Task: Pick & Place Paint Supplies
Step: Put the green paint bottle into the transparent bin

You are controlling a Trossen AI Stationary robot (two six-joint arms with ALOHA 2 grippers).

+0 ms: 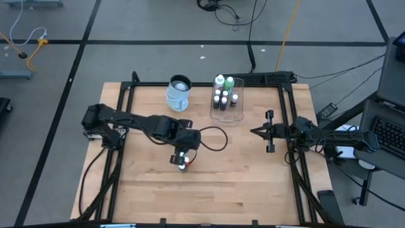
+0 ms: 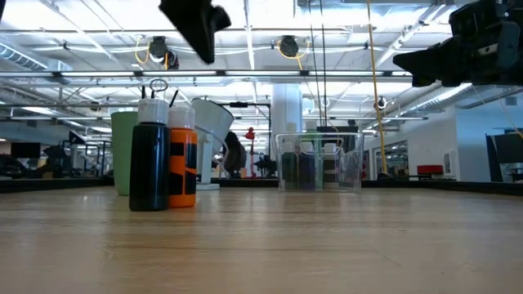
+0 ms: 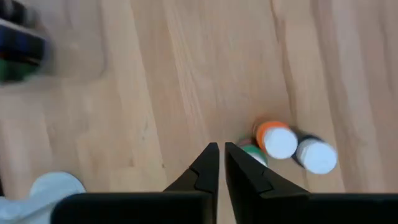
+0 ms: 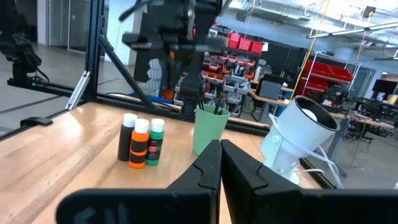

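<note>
Three tiny white-capped paint bottles stand upright together on the table: black, orange and green. The low view shows the black one and the orange one. My left gripper hangs above and just beside them, pointing steeply down, barely open and touching nothing; it also shows in the high view. Several more bottles, two of them taller, stand in the clear tray at the far middle. Brushes stick up out of a green cup. My right gripper waits shut at the table's right.
A white pitcher-like vessel sits at the far side, left of the tray. The green cup stands between it and the three bottles, hidden under my left arm in the high view. Bare wood lies along the near side.
</note>
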